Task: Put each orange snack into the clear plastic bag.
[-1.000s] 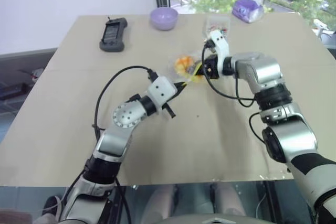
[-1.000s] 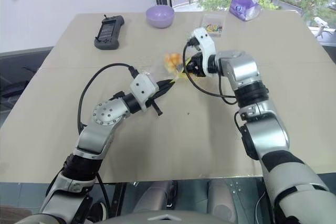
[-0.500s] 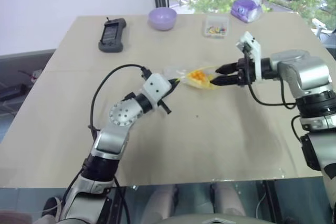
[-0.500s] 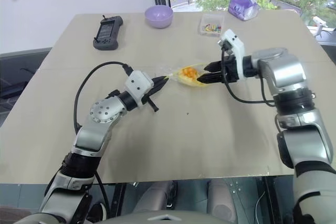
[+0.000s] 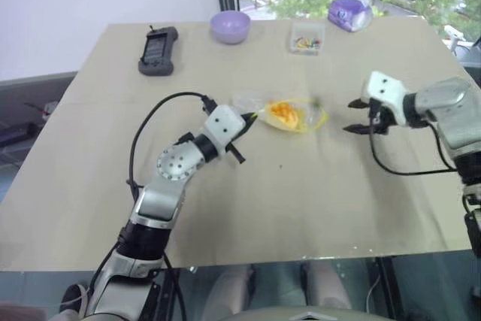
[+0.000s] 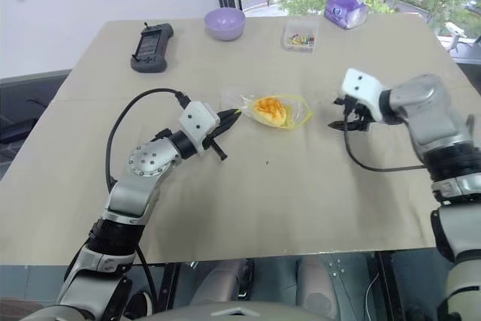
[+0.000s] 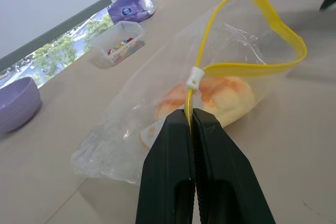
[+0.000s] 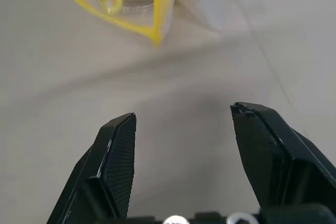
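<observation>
Nearest on the tan surface (image 5: 248,208), the left claw (image 5: 251,119) is pinched tight on the yellow strip at the mouth of the clear plastic bag (image 5: 279,114), its two black fingers (image 7: 210,145) pressed together on the strip just below the small white slider. The bag lies at mid-surface with its mouth gaping in a loop toward the right, and the orange snack (image 6: 270,110) sits inside it (grid top facing up). To the right, apart from the bag, the right claw (image 5: 358,116) hangs over bare surface with its jaws spread wide and nothing between them, pointing toward the bag's mouth. Along the far edge stand a black handheld device (image 5: 157,49) at left, a lilac bowl (image 5: 231,25), a small clear box of coloured bits (image 5: 307,38), and a purple tissue pack (image 5: 352,13) farthest right.
</observation>
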Tool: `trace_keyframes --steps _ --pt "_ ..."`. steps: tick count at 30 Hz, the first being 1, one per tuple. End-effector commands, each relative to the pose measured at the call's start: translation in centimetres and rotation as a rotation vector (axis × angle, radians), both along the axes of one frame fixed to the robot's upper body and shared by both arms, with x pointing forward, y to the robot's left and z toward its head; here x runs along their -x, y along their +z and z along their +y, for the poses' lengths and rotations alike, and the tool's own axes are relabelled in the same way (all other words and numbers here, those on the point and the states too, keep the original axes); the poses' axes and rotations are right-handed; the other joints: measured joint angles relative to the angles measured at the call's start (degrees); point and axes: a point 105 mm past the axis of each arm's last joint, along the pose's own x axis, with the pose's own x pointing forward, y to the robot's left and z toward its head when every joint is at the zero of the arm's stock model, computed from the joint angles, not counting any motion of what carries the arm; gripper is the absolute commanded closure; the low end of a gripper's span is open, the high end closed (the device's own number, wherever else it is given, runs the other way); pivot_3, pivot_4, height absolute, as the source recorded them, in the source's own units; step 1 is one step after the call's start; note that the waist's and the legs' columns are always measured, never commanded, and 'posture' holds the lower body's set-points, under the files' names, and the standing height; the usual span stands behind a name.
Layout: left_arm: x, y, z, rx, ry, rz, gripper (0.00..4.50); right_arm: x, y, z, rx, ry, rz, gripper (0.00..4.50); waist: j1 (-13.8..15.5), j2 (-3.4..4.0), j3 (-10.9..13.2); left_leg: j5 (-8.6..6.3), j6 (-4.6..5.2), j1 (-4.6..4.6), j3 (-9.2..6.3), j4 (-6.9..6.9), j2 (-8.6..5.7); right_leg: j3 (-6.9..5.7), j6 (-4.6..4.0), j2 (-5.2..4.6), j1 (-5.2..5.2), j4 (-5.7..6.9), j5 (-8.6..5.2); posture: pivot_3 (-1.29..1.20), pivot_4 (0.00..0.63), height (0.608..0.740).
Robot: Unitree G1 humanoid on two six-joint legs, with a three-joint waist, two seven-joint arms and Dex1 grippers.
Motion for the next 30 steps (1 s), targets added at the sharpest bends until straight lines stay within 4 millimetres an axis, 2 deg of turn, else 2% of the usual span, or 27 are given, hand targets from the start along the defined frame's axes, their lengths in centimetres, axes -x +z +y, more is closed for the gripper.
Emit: trace_keyframes --steps 1,4,12,15,20,27,30 --pt "0.3 1.2 0.0 0.01 -0.007 -0.043 4.5 -0.7 1.1 1.8 0.049 0.062 -0.161 1.39 0.23 -0.01 0.0 0.0 0.0 -0.02 -0.01 0.01 -0.01 0.0 0.0 -0.02 0.0 -0.02 0.0 0.0 0.15 0.74" --pt "0.3 1.1 0.0 0.011 -0.007 -0.042 4.5 -0.8 0.8 2.4 0.081 0.089 -0.202 1.39 0.64 -0.01 0.0 0.0 0.0 -0.03 -0.03 0.04 -0.05 -0.01 0.0 -0.06 0.01 -0.03 0.0 0.0 0.15 0.74" --pt "0.4 1.0 0.0 0.012 -0.008 -0.035 4.5 -0.8 1.9 3.8 0.017 0.104 -0.238 1.39 0.58 -0.01 0.0 0.0 0.0 -0.05 -0.09 0.04 -0.05 -0.07 0.0 -0.05 0.03 -0.04 0.0 0.0 0.15 0.74" --pt "0.4 0.9 -0.1 0.014 -0.009 -0.033 4.5 -0.8 2.2 4.0 0.008 0.108 -0.246 2.25 0.46 -0.01 0.0 0.0 0.0 -0.04 -0.08 0.04 -0.05 -0.06 0.0 -0.05 0.03 -0.03 0.0 0.0 0.15 0.74" --pt "0.4 0.9 -0.2 0.016 -0.01 -0.031 4.5 -0.7 2.1 4.2 0.002 0.114 -0.243 4.46 0.49 -0.01 0.0 0.0 0.0 -0.04 -0.08 0.04 -0.05 -0.06 0.0 -0.04 0.03 -0.04 0.0 0.0 0.15 0.74" --pt "0.3 0.9 -0.1 0.016 -0.007 -0.032 4.5 -0.8 2.1 4.3 -0.002 0.104 -0.238 4.46 0.49 -0.01 0.0 0.0 0.0 -0.04 -0.08 0.04 -0.05 -0.06 0.0 -0.04 0.03 -0.03 0.0 0.0 0.15 0.74" --pt "0.0 1.5 0.2 0.013 0.009 -0.056 4.5 -1.5 3.1 3.0 0.024 0.046 -0.274 4.46 0.49 -0.01 0.0 0.0 0.0 -0.04 -0.08 0.04 -0.05 -0.06 0.0 -0.04 0.03 -0.03 0.0 0.0 0.15 0.74"
